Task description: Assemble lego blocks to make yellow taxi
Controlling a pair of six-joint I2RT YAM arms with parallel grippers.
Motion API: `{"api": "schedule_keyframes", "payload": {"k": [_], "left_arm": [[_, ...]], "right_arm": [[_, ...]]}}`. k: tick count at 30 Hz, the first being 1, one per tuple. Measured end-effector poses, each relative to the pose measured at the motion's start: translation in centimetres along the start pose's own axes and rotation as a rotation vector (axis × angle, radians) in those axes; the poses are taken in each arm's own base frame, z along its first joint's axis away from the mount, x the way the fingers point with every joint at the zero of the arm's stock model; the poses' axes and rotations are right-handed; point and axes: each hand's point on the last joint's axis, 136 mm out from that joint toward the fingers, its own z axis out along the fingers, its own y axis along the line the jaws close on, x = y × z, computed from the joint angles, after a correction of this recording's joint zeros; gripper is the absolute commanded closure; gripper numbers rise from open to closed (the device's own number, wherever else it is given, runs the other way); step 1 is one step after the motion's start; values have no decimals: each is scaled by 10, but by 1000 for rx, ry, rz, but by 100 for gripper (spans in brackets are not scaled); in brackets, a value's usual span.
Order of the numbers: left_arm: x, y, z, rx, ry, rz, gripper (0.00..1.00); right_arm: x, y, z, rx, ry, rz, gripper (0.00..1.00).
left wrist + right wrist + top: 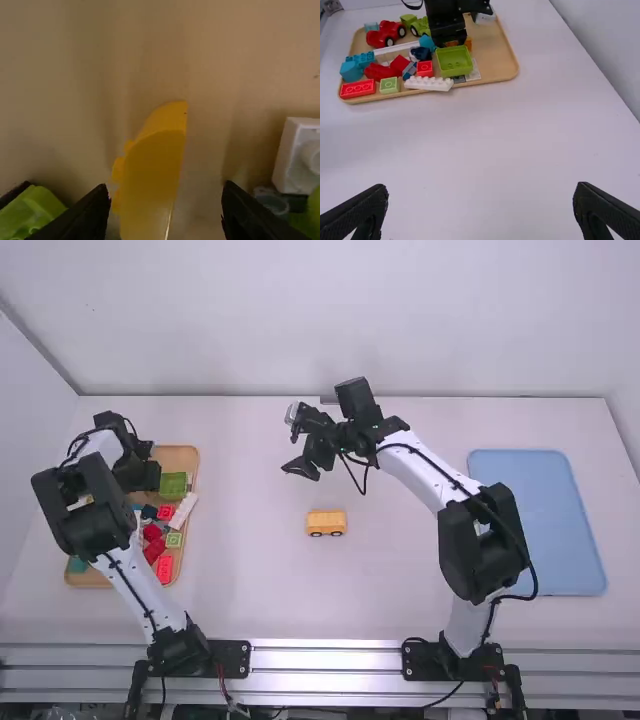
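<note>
Yellow wheeled base [326,523] sits mid-table, presumably as build spot. Left claw [165,206], open, is at the tray [180,454] on the left, lined up with a curved yellow block [152,175], likely for pickup. Right claw [481,186], open, hangs far of base, ungripped.

White tubular links [415,478], chunky black joints [463,552], looping black cables [535,583], red wires [222,681], black base plates [421,661].

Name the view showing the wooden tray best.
The right wrist view: most of the tray lies exposed. In the high view, the left arm covers part; the left wrist view shows its floor close up.
</note>
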Motion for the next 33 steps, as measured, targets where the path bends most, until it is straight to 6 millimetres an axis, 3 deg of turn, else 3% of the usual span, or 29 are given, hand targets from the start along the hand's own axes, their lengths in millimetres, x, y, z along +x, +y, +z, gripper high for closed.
{"api": "schedule_keyframes", "payload": {"k": [2,3,9,18,20,22,25,33], "left_arm": [[-3,-3,0,22,-15,31,22],[-4,-1,0,17,-24,36,1],[-13,1,-1,39,-72,21,1],[-10,-4,0,64,-61,3,1],[-12,-5,-1,72,-70,3,5],[-13,-8,-1,104,-85,4,25],[-14,-12,-2,140,-103,35,34],[4,-4,-2,181,-72,66,38]], "right_arm": [[1,1,0,-1,4,3,2],[2,1,0,-1,7,6,2],[3,0,0,1,11,7,1],[-2,-3,0,12,-5,-10,1],[-1,-2,0,11,-4,-8,2],[-1,-2,0,9,-1,-6,1],[-1,-2,0,9,-1,-7,2],[-2,-2,0,11,-5,-10,2]]}}
